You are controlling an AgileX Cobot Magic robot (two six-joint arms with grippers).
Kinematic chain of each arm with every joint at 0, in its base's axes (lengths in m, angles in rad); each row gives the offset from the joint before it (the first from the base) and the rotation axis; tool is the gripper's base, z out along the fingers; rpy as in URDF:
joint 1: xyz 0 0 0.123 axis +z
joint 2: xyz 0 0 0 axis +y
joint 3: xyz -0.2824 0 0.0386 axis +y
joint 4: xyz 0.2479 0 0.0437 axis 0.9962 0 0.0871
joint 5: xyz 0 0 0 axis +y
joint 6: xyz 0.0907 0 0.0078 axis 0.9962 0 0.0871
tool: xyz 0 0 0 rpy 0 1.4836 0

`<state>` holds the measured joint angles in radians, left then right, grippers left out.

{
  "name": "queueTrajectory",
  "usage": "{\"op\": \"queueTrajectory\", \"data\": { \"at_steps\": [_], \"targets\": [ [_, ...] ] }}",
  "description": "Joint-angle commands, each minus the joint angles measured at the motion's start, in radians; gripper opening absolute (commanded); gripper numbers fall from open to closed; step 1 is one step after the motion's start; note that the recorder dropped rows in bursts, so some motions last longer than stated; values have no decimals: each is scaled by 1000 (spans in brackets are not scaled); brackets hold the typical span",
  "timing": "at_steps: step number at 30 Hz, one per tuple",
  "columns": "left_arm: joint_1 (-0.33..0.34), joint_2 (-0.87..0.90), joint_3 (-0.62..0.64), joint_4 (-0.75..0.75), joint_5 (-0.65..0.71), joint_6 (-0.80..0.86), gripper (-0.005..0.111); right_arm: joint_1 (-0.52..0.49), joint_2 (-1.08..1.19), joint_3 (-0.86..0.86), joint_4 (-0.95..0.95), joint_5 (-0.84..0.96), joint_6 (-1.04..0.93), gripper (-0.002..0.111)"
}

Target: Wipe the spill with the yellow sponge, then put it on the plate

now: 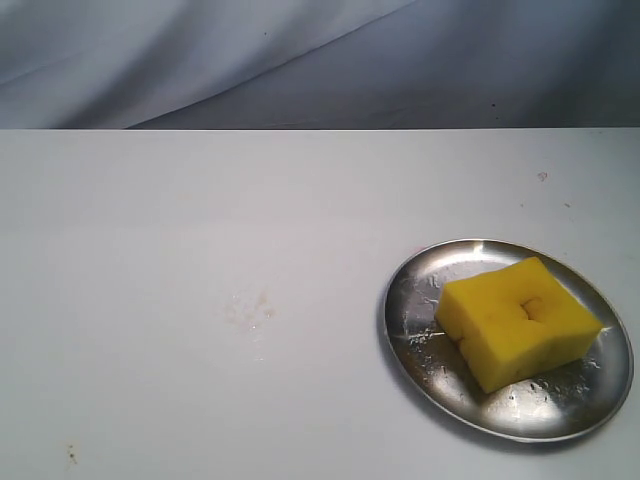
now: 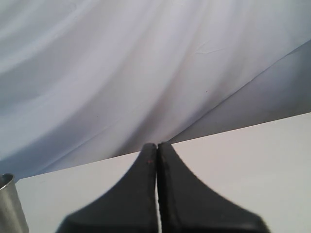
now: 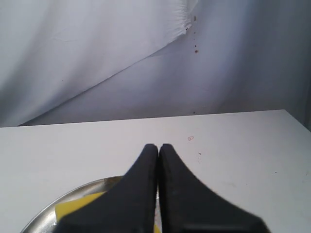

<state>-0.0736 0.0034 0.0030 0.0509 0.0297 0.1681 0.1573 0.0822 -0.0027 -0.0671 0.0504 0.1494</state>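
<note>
Sponge (image 1: 518,322) flat on plate (image 1: 420,340), dent up, covering plate's middle out toward 3 o'clock. Plate on white surface (image 1: 150,250), at 4 o'clock in exterior view. Spill (image 1: 248,310) only a faint pale smear near surface centre, at 9 o'clock from plate, well apart from it. Left jaws pressed together, nothing between them, grey cloth (image 2: 121,73) behind. Right jaws also together and empty, plate rim and sponge corner showing just past them. Metal cylinder (image 2: 8,204) partly in left wrist view, on surface.
</note>
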Motion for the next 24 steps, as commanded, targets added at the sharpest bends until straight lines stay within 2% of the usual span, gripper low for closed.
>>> {"op": "queueTrajectory", "data": {
  "at_steps": [1, 24],
  "targets": [
    [4, -3, -3, -9, -6, -9, 0, -7, -36, 3, -20, 15, -12, 0],
    [4, -3, -3, -9, -6, -9, 0, -7, -65, 3, -20, 28, -12, 0]
  ]
}}
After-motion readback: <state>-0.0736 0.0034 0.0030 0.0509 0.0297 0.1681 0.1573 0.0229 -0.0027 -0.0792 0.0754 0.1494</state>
